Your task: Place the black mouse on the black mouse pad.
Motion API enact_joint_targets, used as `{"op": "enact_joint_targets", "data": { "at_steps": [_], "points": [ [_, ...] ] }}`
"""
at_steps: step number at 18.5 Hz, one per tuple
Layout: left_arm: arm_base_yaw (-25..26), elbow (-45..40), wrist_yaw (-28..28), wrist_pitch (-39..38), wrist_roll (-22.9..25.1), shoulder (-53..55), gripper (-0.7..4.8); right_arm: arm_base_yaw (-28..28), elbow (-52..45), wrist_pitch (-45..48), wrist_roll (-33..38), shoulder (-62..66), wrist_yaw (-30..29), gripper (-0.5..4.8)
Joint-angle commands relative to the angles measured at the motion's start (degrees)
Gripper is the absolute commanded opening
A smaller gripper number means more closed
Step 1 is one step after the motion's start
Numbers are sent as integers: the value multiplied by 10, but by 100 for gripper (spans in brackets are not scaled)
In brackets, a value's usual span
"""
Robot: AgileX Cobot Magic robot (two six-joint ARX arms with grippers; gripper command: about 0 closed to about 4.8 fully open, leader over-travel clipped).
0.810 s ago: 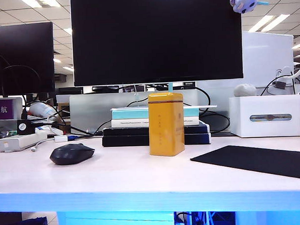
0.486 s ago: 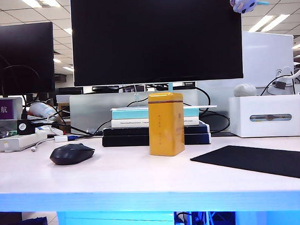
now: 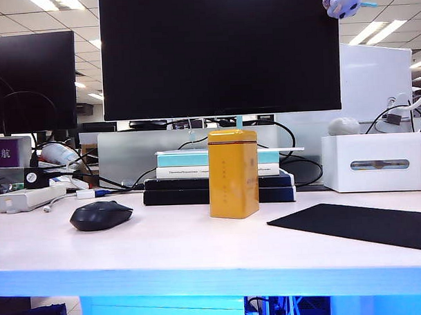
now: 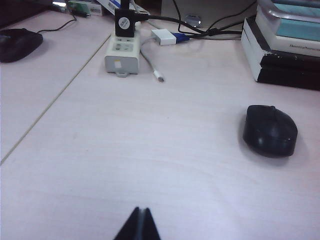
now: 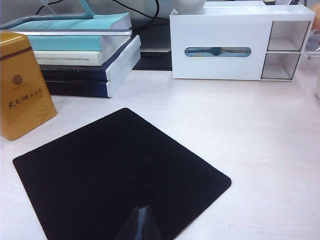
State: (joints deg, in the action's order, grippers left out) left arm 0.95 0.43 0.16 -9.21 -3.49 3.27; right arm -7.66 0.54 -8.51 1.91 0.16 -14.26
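I find the black mouse [image 4: 270, 130] off the black mouse pad [image 5: 120, 175]; left gripper [image 4: 139, 225] and right gripper [image 5: 140, 223] closed together (both empty).

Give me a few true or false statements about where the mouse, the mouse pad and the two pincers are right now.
1. The black mouse lies on the bare table, left of the yellow tin. True.
2. The black mouse pad has the mouse on it. False: the pad is bare, right of the tin.
3. The left pincer is shut, with nothing in it. True.
4. The right pincer grips the tin. False: it hangs over the pad's near edge, shut and holding nothing.
5. The tin stands upright in front of the stack of books. True.
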Motion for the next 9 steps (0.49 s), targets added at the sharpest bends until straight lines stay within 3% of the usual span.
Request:
{"op": "enact_joint_targets", "data": {
  "at_steps": [1,7,9],
  "points": [
    [0,-1,-6,12,73,0,-2,0,-5,2,2,0,2,-6],
    [0,-1,-2,24,79,0,-3,0,-5,12,2,0,2,-6],
    [-1,-1,-2,26,55,0,-3,0,-5,12,2,0,2,-6]
  ]
}}
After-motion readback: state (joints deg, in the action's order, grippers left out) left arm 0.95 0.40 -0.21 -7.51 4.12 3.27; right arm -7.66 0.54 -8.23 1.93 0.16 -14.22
